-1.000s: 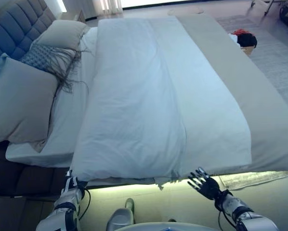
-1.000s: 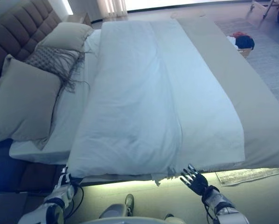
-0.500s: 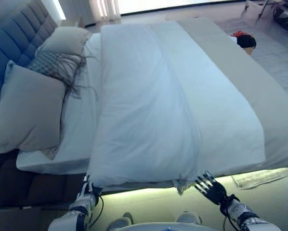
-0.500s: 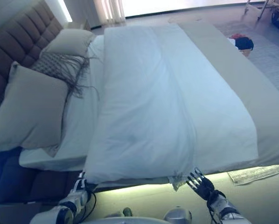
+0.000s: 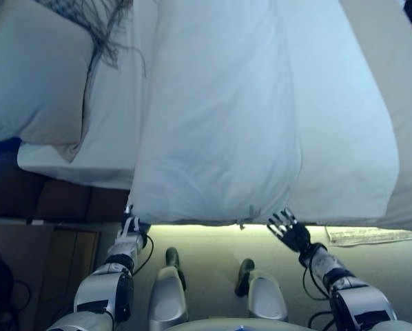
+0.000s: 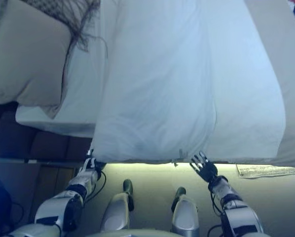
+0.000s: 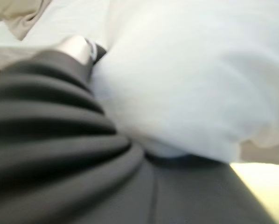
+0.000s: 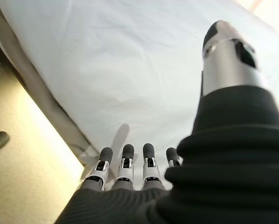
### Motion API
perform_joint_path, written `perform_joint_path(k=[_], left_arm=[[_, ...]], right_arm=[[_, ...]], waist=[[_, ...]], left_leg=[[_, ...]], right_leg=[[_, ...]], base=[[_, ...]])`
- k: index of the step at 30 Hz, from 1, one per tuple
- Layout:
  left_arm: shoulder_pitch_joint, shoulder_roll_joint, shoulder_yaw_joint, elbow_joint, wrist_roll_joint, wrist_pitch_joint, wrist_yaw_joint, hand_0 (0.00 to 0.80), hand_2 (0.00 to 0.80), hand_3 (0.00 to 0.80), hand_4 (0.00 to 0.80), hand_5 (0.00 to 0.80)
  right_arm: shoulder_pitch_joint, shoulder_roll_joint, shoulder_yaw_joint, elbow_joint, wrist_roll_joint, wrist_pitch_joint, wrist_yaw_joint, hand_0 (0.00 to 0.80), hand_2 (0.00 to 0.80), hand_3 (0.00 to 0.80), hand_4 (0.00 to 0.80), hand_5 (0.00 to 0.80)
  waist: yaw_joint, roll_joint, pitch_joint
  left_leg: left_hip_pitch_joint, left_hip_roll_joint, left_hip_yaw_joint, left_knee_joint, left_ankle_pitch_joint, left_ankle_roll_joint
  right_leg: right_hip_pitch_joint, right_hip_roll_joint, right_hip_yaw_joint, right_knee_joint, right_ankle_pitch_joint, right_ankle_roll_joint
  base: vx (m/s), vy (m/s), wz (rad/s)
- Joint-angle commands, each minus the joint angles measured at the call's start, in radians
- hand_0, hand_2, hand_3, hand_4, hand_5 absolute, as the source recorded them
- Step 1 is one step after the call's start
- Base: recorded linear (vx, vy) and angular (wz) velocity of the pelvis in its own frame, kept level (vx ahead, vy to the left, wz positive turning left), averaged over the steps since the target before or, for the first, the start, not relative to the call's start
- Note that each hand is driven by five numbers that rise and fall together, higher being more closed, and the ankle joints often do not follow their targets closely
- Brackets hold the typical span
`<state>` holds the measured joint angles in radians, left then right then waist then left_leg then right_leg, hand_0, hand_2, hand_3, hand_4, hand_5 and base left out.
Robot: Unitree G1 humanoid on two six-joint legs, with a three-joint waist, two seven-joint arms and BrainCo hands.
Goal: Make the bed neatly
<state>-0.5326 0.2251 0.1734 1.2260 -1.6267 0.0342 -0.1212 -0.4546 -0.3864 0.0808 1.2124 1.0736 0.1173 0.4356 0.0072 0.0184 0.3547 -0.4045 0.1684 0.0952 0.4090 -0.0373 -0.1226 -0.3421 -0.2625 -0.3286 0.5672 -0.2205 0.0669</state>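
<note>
A white duvet point(image 5: 220, 117) lies folded along the bed, its near edge hanging over the bed's side. My left hand point(image 5: 129, 231) reaches up to the duvet's near left corner; in the left wrist view its dark cover point(image 7: 46, 140) presses close against the duvet point(image 7: 186, 79), and the hand's grip is hidden. My right hand point(image 5: 289, 233) is open with fingers spread, just below the duvet's near edge, right of a small tag point(image 5: 251, 212). Its straight fingers point(image 8: 125, 161) point at the duvet point(image 8: 130, 60) without holding it.
A large beige pillow point(image 5: 34, 76) and a grey fringed cushion point(image 5: 96, 17) lie at the head end on the white sheet point(image 5: 106, 131). A beige cover point(image 5: 399, 83) spans the foot end. A rug's edge point(image 5: 371, 236) shows on the floor at right.
The camera has tilted down, so the bed's near edge and the floor fill more of the view. Both hands stay by the duvet's near edge; the right hand stays open.
</note>
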Motion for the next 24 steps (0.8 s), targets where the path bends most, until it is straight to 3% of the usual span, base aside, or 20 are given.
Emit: perform_joint_path(k=[1,5,14,24], left_arm=[[0.104,0.102,0.031,0.011,-0.102,-0.086,0.059,0.8,0.8,0.8,0.8,0.8],[0.1,0.087,0.028,-0.003,-0.174,-0.084,0.059,0.8,0.8,0.8,0.8,0.8],[0.104,0.093,0.042,0.038,-0.214,-0.067,0.046,0.8,0.8,0.8,0.8,0.8],[0.161,0.125,0.053,0.068,-0.199,-0.01,0.025,0.8,0.8,0.8,0.8,0.8]], right_arm=[[-0.014,-0.013,-0.005,-0.055,0.048,0.005,-0.004,0.0,0.0,0.0,0.0,0.0],[-0.042,-0.046,-0.005,-0.087,0.058,0.016,0.011,0.0,0.0,0.0,0.0,0.0],[-0.072,-0.094,-0.012,-0.121,0.076,0.022,0.037,0.0,0.0,0.0,0.0,0.0],[-0.065,-0.128,-0.006,-0.179,0.086,0.028,0.042,0.0,0.0,0.0,0.0,0.0]], waist=[[0.048,-0.049,0.051],[0.055,-0.066,0.07],[0.075,-0.08,0.099],[0.092,-0.08,0.106]], left_leg=[[-0.067,-0.035,-0.003,0.135,-0.083,0.044],[-0.18,-0.038,-0.03,0.247,-0.146,0.039],[-0.404,-0.017,-0.073,0.471,-0.224,0.041],[-0.542,-0.027,-0.113,0.618,-0.261,0.049]], right_leg=[[-0.076,-0.006,0.086,0.06,0.039,0.009],[-0.204,-0.016,0.123,0.209,-0.03,0.01],[-0.437,-0.039,0.15,0.453,-0.105,-0.004],[-0.573,-0.054,0.163,0.581,-0.135,-0.002]], base=[[-0.139,0.063,0.09],[-0.097,0.058,0.06],[-0.124,0.047,0.06],[-0.034,0.021,0.0]])
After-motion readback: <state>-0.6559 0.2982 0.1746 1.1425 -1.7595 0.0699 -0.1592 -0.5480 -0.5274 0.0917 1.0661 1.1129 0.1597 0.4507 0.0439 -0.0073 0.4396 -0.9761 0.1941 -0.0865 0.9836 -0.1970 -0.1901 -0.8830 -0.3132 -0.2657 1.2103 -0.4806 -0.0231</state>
